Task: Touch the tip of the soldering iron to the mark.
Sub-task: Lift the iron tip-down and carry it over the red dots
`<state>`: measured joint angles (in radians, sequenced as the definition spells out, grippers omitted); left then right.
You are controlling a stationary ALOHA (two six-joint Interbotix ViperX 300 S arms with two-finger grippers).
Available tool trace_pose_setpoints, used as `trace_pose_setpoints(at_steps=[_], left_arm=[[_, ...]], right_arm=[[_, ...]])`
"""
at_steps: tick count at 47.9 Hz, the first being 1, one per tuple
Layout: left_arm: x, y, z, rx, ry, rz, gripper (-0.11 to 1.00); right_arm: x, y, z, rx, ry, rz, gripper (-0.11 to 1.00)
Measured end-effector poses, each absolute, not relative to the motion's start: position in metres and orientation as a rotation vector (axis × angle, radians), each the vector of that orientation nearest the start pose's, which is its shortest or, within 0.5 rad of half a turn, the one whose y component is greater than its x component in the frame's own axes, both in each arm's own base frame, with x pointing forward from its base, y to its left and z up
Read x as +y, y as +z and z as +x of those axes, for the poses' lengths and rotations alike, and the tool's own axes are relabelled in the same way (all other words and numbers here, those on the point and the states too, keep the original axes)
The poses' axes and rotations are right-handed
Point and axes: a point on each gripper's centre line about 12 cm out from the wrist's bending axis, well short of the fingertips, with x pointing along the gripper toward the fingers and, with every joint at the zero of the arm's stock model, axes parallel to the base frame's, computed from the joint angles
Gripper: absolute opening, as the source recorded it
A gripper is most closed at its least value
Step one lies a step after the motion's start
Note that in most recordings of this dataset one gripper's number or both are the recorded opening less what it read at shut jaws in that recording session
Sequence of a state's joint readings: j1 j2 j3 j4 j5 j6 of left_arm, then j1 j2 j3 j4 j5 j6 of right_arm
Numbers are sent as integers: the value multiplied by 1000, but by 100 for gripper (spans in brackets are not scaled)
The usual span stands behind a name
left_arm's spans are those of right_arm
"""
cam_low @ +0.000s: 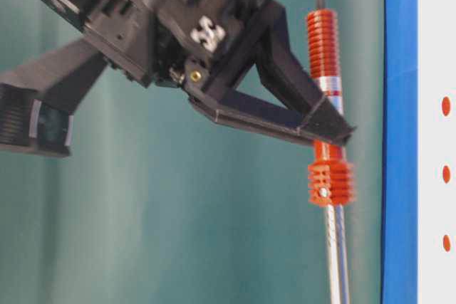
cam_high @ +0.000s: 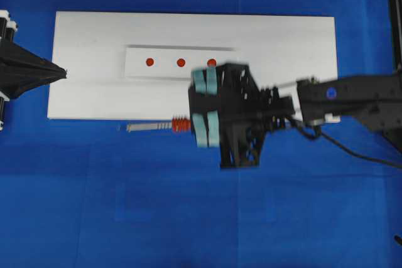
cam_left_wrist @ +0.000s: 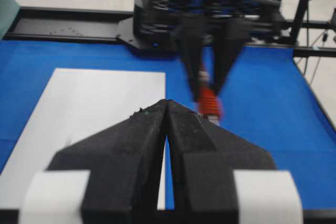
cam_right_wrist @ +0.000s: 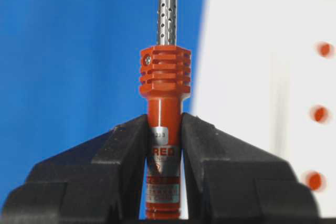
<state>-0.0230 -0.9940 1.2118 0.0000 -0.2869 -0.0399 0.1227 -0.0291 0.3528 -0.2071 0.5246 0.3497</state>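
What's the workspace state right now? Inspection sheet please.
Surface: blue cloth-covered table under a white rectangular board.
Job's things: orange-red-handled soldering iron with silver shaft, clamped, over the cloth beside the board; three red dot marks on a raised white strip, untouched.
Clutter: nothing seen.
Grippers: right hand shut on the iron's handle; left hand shut, empty, at the board's left end.
Cables: black cord trails right.
Surroundings: black frame, teal backdrop.

One soldering iron [cam_right_wrist: 164, 129], three red marks [cam_high: 180, 62], one white board [cam_high: 282, 36], two grippers [cam_right_wrist: 164, 153].
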Motion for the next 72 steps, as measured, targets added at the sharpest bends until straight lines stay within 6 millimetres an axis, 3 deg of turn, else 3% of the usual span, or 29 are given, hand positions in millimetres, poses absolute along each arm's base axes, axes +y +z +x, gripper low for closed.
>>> trace_pose_setpoints(at_steps=[17,34,53,72], left_arm=[[-4,285,192,-70,-24,-41,0],[-4,284,192,-70,-24,-41,0],[-5,284,192,-69,-26,-41,0],[-4,285,191,-75,-24,-41,0]], right_arm=[[-30,249,409,828,-164,3,6],[-76,248,403,842,-241,-15,6],[-77,248,402,850,-243,-20,6],[-76,235,383,1039,-270,-8,6]])
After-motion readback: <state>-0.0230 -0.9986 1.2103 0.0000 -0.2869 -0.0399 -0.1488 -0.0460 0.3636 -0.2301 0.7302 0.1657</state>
